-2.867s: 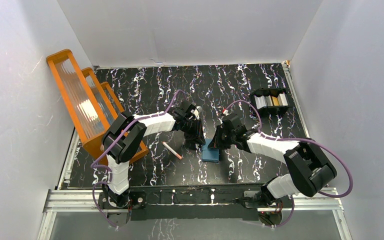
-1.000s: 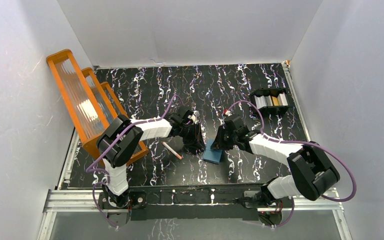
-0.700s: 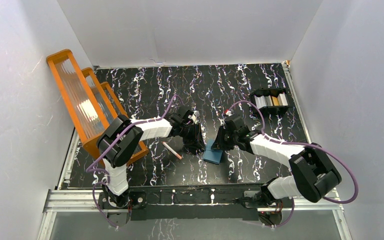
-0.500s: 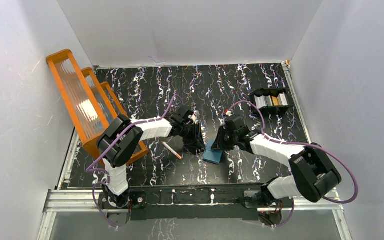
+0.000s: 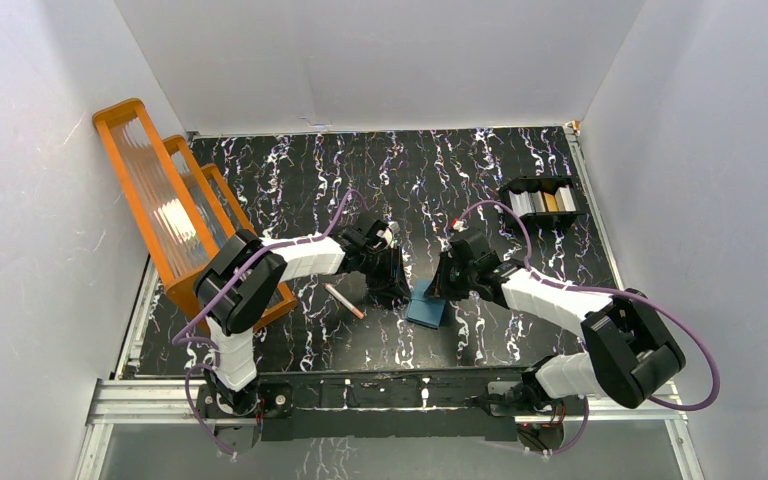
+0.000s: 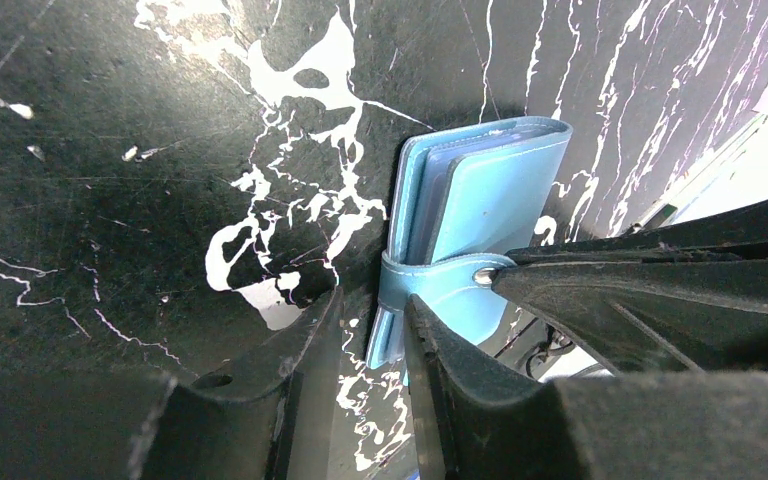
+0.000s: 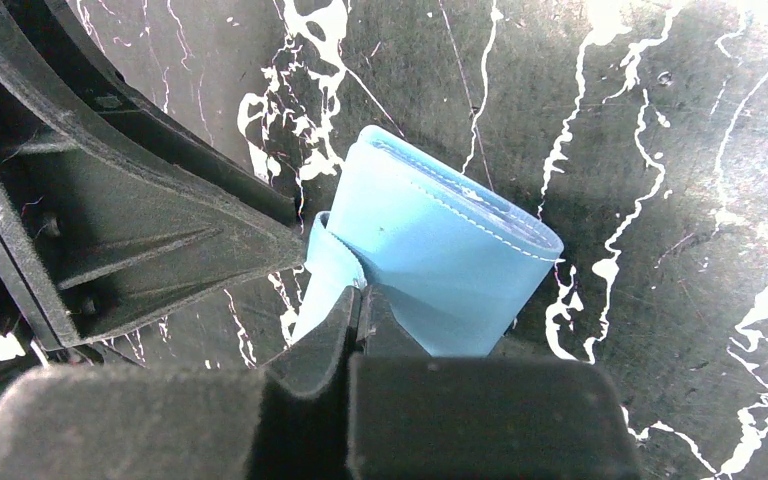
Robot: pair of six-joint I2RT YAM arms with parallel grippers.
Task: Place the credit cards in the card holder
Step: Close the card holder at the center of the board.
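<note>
The teal-blue card holder (image 5: 425, 307) lies closed at the table's middle, its snap tab (image 6: 440, 277) wrapped round one edge. My left gripper (image 5: 397, 295) stands at its left end. In the left wrist view those fingers (image 6: 312, 345) straddle the holder's (image 6: 490, 195) corner with a gap on one side, so the left gripper (image 6: 372, 298) is open. My right gripper (image 5: 436, 292) is at the holder's far side. In the right wrist view it (image 7: 360, 292) is shut on the tab (image 7: 322, 268) at the holder (image 7: 440, 270). The credit cards (image 5: 550, 201) stand in the black tray.
The black compartmented tray (image 5: 542, 186) sits at the back right. A big orange ribbed rack (image 5: 170, 215) leans along the left wall. A thin pink stick (image 5: 344, 300) lies just left of my left gripper. White walls close in three sides.
My right gripper's jaws have closed onto the tab. Both arms have barely shifted and the holder stays in place.
</note>
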